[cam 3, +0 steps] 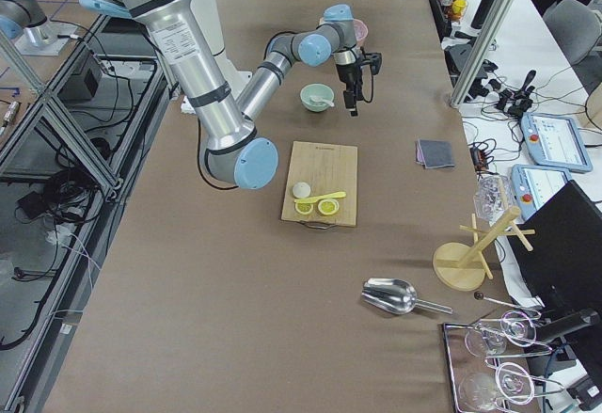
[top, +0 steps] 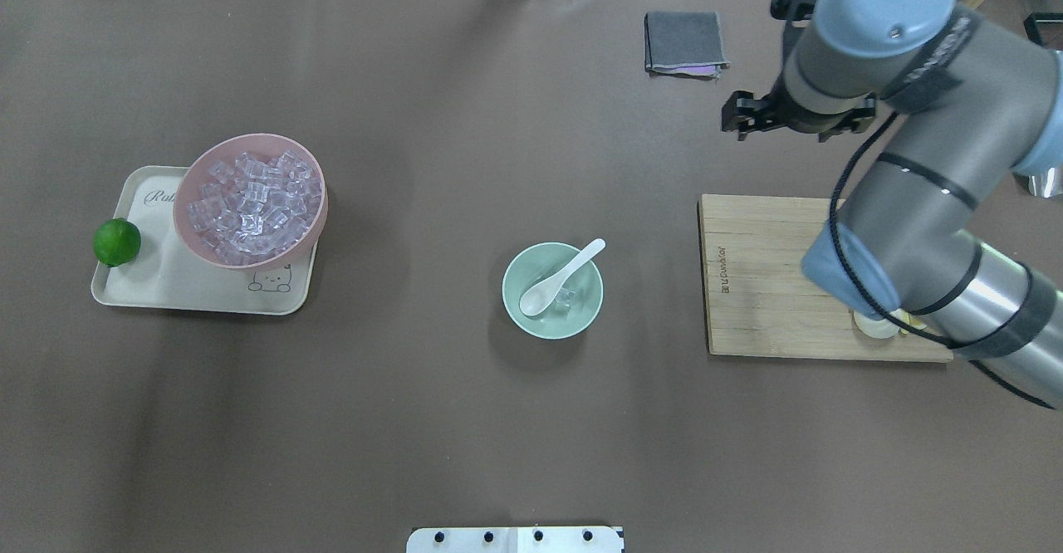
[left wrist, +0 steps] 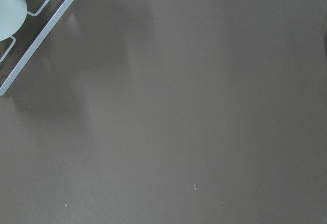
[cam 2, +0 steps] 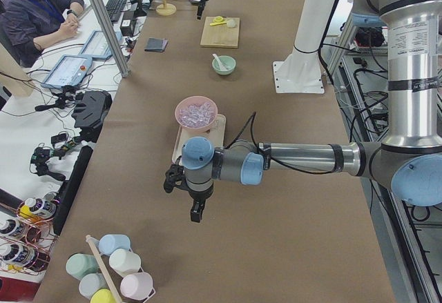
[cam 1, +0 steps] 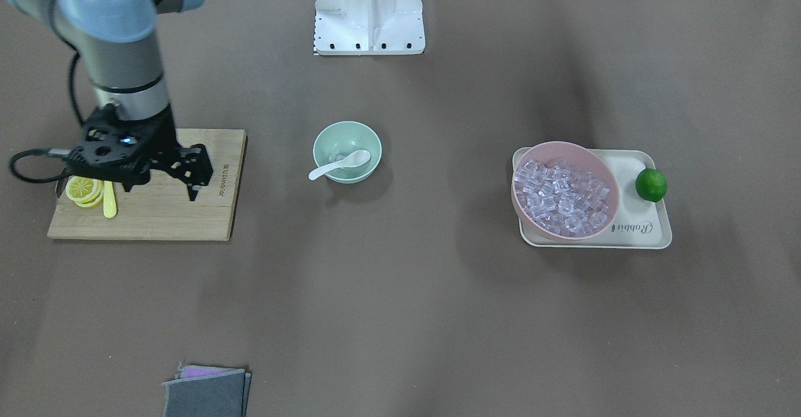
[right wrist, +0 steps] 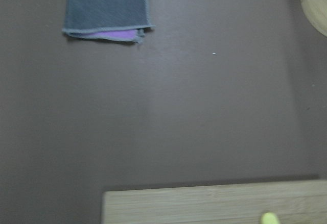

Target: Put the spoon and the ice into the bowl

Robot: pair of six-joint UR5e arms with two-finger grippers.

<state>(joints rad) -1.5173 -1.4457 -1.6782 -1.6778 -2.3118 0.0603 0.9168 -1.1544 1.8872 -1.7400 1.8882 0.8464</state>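
The task is judged all but done. In the overhead view the spoon (top: 563, 276) lies just right of centre in the frame, scoop down inside the bowl (top: 583, 320), its handle leaning over the rim toward the upper right. The ice (top: 567, 300) is seen on the bowl's floor, just beside the scoop.

The step in hand is taken to be the clearing of the arms. The right gripper (cam 1: 195, 176) hangs over the cutting board (cam 1: 163, 216) at the left of the front-facing view. Its fingers appear spread and nothing is held. Any withdrawal is best kept high and away from the frame's centre, so that the overhanging handle is not clipped and the bowl is not tipped. Should more ice be wanted, it would have to be taken from the pink bowl (cam 1: 563, 146) at the right.

The left gripper (cam 2: 196, 214) is seen only in the left side view, low in the frame. Whether it is spread or closed cannot be told.

The number of cubes in the bowl cannot be made out, since clear ice is lost against the pale glaze and part is covered by the scoop. In the overhead view much of the board's right end is hidden by the right arm. No fingers are shown by either wrist camera.
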